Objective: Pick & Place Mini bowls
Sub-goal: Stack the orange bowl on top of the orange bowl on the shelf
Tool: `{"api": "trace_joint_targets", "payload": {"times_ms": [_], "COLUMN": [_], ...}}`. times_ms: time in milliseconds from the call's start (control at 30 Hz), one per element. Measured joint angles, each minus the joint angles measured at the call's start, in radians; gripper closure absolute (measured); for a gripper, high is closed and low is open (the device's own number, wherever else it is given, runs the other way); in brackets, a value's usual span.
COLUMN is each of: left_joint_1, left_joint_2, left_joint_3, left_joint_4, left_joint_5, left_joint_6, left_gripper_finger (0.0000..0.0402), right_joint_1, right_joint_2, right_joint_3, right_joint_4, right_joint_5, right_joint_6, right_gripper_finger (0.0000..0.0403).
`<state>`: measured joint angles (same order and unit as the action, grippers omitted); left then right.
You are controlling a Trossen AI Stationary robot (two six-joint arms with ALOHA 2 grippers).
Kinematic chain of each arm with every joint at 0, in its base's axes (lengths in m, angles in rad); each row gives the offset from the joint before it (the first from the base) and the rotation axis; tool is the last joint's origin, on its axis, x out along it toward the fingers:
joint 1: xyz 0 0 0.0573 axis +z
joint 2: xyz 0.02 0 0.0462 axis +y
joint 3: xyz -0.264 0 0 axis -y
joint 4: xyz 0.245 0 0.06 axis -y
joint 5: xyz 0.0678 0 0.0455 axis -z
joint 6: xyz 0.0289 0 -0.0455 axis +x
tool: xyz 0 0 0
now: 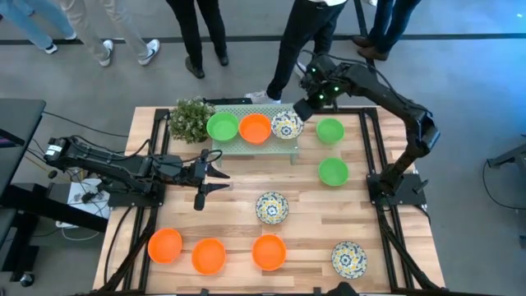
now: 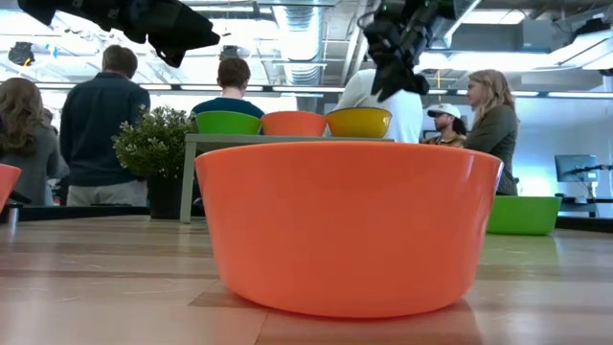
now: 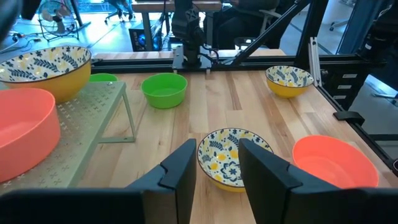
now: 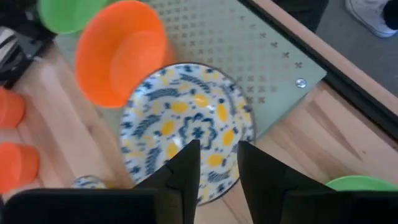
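Note:
Three mini bowls sit in a row on the pale green stand (image 1: 246, 146): a green one (image 1: 222, 127), an orange one (image 1: 255, 128) and a floral one (image 1: 286, 125). My right gripper (image 1: 302, 109) is open and hovers just above the floral bowl (image 4: 186, 124), over its right rim. In the low view it (image 2: 397, 53) hangs clear above that bowl's yellow outside (image 2: 359, 122). My left gripper (image 1: 218, 179) is open and waits left of centre, pointing right toward a floral bowl (image 3: 233, 158) on the table.
Standing on the table are two green bowls (image 1: 329, 130) (image 1: 333, 171), two floral bowls (image 1: 272, 207) (image 1: 348, 258) and three orange bowls (image 1: 165, 246) (image 1: 209, 256) (image 1: 269, 252) along the near edge. A bushy plant (image 1: 191, 119) stands left of the stand. Several people are beyond the far edge.

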<state>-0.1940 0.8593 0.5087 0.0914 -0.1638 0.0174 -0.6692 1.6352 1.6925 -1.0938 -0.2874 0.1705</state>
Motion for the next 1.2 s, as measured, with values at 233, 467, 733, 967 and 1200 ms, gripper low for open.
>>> {"api": "trace_joint_targets", "payload": {"times_ms": [233, 467, 733, 967, 1200], "left_joint_1": [0.0, -0.001, -0.04, -0.087, -0.131], "left_joint_2": [0.0, 0.0, 0.0, 0.001, 0.073], "left_joint_3": [0.0, 0.0, 0.0, 0.0, 0.0], "left_joint_4": [0.0, 0.0, 0.0, 0.003, 0.003], "left_joint_5": [0.0, 0.001, 0.003, -0.057, -0.072], "left_joint_6": [-0.013, -0.057, -0.087, -0.155, -0.254], "left_gripper_finger": [0.028, 0.028, 0.028, 0.028, 0.028], "right_joint_1": [0.072, 0.209, 0.4, 0.54, 0.662], "right_joint_2": [-0.001, -0.03, -0.188, -0.456, -0.565], "right_joint_3": [0.138, 0.149, 0.021, -0.438, -0.812], "right_joint_4": [-0.228, -0.327, -0.216, 0.204, 0.603], "right_joint_5": [0.0, 0.053, 0.11, 0.109, 0.111], "right_joint_6": [-0.116, -0.128, -0.128, -0.054, -0.039], "right_gripper_finger": [0.03, 0.03, 0.03, 0.03, 0.03]}}
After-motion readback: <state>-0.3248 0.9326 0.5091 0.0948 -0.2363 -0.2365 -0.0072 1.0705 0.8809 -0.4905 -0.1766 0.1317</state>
